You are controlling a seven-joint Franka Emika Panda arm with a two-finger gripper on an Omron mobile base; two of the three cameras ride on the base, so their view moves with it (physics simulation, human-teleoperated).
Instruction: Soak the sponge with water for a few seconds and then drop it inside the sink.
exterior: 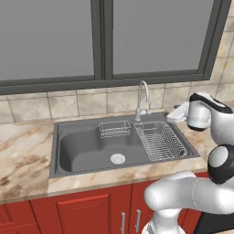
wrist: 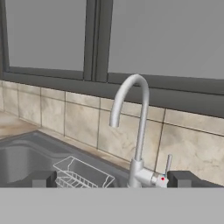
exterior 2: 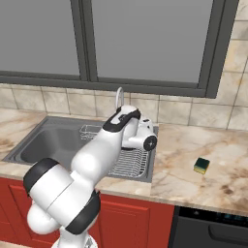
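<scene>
I have the end effector (wrist: 112,179) up over the right end of the sink (exterior: 64,137), pointed at the faucet (wrist: 135,131) and the tiled back wall. In the hand view both finger tips (wrist: 43,178) sit wide apart at the bottom edge with nothing between them, so it is released and empty. No water is running from the spout that I can see.

The sponge (exterior 2: 202,165) is not in the basin. It lies on the marble bench (exterior 2: 193,184) to the right of the sink, well apart from the sink rim and the wire rack (exterior: 160,140), green layer facing up and yellow showing along the side.

Key relation: the sponge lies off to the right of the end effector and lower, toward the front of the bench, while the hand faces the faucet and back wall, away from it. My read is the wrist has to swing right and tip down before any grasp is possible.

Its long axis looks to run roughly front to back with a slight skew, but it is small in the right base view, so I can't call that firmly. The fingers would best close across the short side.

Task progress as I judge it: sponge not picked, soak not started.
</scene>
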